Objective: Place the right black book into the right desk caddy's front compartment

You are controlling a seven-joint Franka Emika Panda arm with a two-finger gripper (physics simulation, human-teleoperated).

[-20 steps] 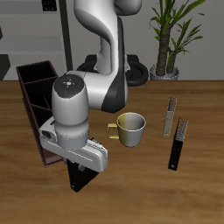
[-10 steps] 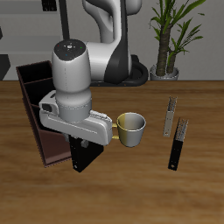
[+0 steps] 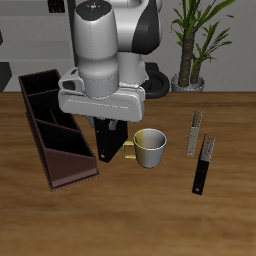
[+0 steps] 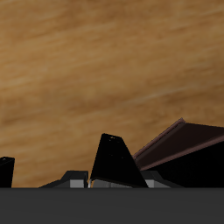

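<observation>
My gripper (image 3: pixel 110 124) is shut on the right black book (image 3: pixel 111 141). The book hangs on edge from the gripper, above the table between the mug and the right desk caddy (image 3: pixel 40 118). The caddy is a long maroon-brown box with a black inside and slanted partitions, and its front compartment (image 3: pixel 72 163) lies just beside the hanging book. In the wrist view the book (image 4: pixel 114 162) shows as a black wedge with the caddy's rim (image 4: pixel 188 140) close by. My fingertips are visible on either side of the book.
A metal mug (image 3: pixel 150 147) stands close beside the held book. A small grey book (image 3: pixel 193 133) and a slimmer black book with a speckled end (image 3: pixel 203 166) lie beyond the mug. A potted plant (image 3: pixel 192 45) stands at the back.
The arm has risen and swung back from the table's front edge. The black book has come up with it and now hangs beside the caddy's front end, next to the mug.
</observation>
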